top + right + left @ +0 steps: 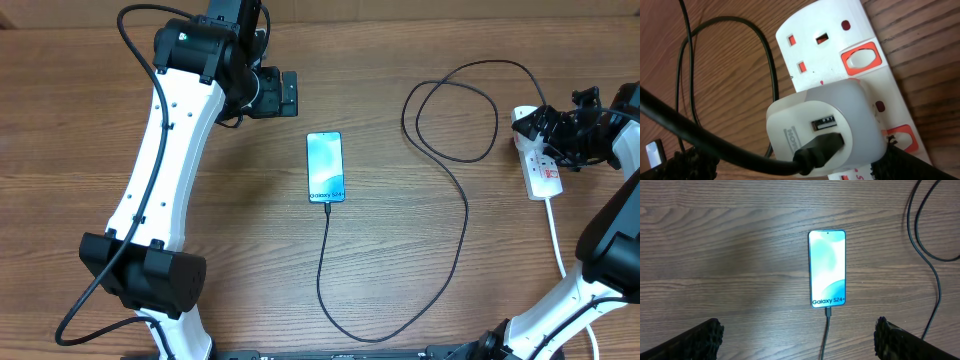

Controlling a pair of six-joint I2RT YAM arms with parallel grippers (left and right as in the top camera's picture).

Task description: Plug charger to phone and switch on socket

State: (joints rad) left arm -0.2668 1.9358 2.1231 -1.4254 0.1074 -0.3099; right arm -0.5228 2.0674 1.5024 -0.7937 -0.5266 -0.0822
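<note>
The left gripper (799, 342) stands wide, holding nothing, black textured pads (702, 340) over the wood-grain table (715, 255). The phone (827, 269), slim, glossy, cyan-screened, lies flat ahead between them, thin black charger (826, 330) seated in its near end. The right gripper (795, 167), equally wide, straddles the white plastic socket (840, 45) and rounded adapter (825, 125); contact cannot be confirmed.

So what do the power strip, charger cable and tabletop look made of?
Power strip: glossy white moulded plastic, soft highlights. Charger cable: black rubbery sheath, probably PVC, slight sheen. Tabletop: brown wood grain, matte; solid wood or laminate, can't tell.
</note>
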